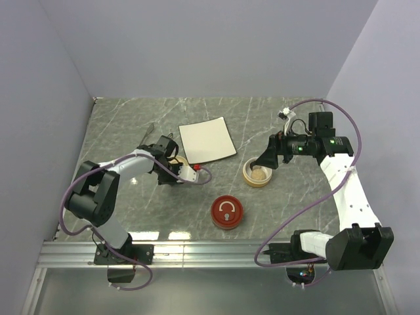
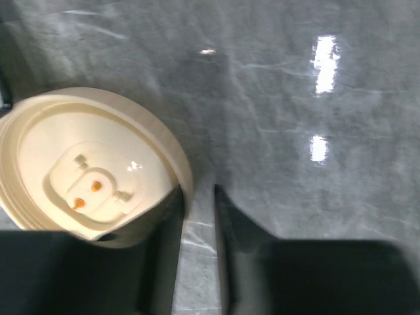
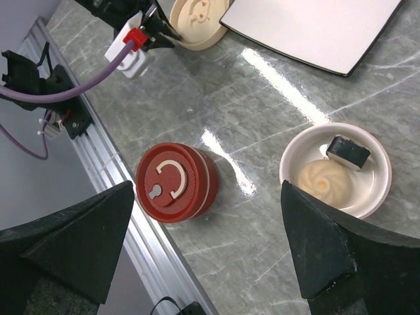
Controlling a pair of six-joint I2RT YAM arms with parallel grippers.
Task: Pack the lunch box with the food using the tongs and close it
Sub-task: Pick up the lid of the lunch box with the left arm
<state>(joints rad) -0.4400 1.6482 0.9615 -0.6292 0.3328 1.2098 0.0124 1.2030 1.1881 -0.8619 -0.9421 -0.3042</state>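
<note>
The lunch box's cream bowl (image 1: 248,172) (image 3: 287,164) holds food: a beige swirled bun (image 3: 323,182) and a dark-wrapped sushi roll (image 3: 348,151). Its round cream inner lid (image 2: 85,164) (image 3: 197,20) lies by the plate's near left corner. My left gripper (image 2: 199,193) (image 1: 172,165) is low at that lid's rim, jaws a narrow gap apart with the rim between them. High over the table near the bowl hangs my right gripper (image 3: 210,243) (image 1: 266,159), wide open and empty. The silver tongs (image 1: 146,134) lie on the table left of the plate, untouched.
The red screw lid (image 1: 227,212) (image 3: 176,182) sits near the front edge. A white square plate (image 1: 207,139) (image 3: 315,26) lies bare at the back centre. An aluminium rail (image 1: 197,252) runs along the near edge, and purple cables loop off both arms.
</note>
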